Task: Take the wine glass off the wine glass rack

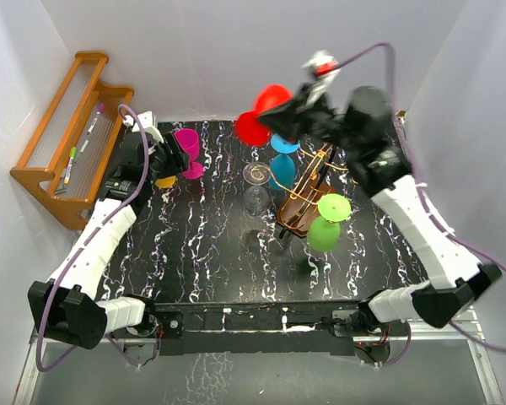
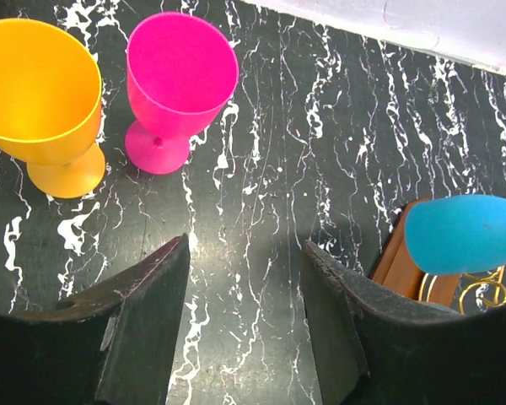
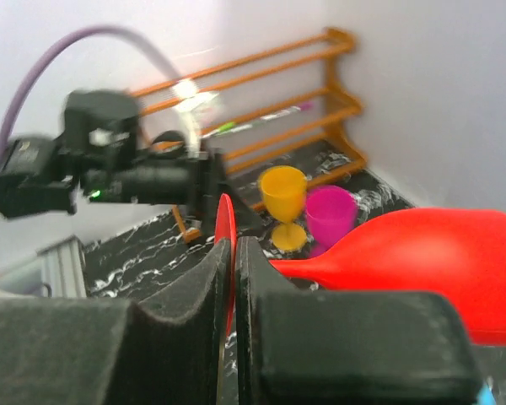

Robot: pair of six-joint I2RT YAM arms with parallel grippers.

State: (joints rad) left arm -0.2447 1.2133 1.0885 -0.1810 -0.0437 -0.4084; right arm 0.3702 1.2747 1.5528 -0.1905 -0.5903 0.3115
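- The right end effector [image 3: 234, 253] is clamped tight on the thin round foot of the red plastic wine glass [image 3: 422, 261] — its fingers almost meet across it.
- The glass lies tipped on its side in the air, clear of the violin-shaped brown wooden wine glass rack [image 1: 302, 201] with its curling gold wire arms. It is above the far edge of the desk, near that edge's middle.
- The rack stands right of the middle of the black, white-veined desk [image 1: 202, 253]. A green plastic glass [image 1: 323, 234] is carried at its near end and a blue plastic glass [image 1: 282, 167] at its far end.
- A clear glass [image 1: 256, 187] hangs upside down from the rack's left side.
- The left end effector [image 2: 244, 253] is about half open with nothing between its fingers — it hovers over the desk near the far left corner.
- Just beyond it, a pink plastic goblet [image 2: 181, 80] and an orange plastic goblet [image 2: 38, 93] stand upright side by side.
- An orange-brown wooden stepped shelf [image 1: 63, 135] sits on the desk's left edge.
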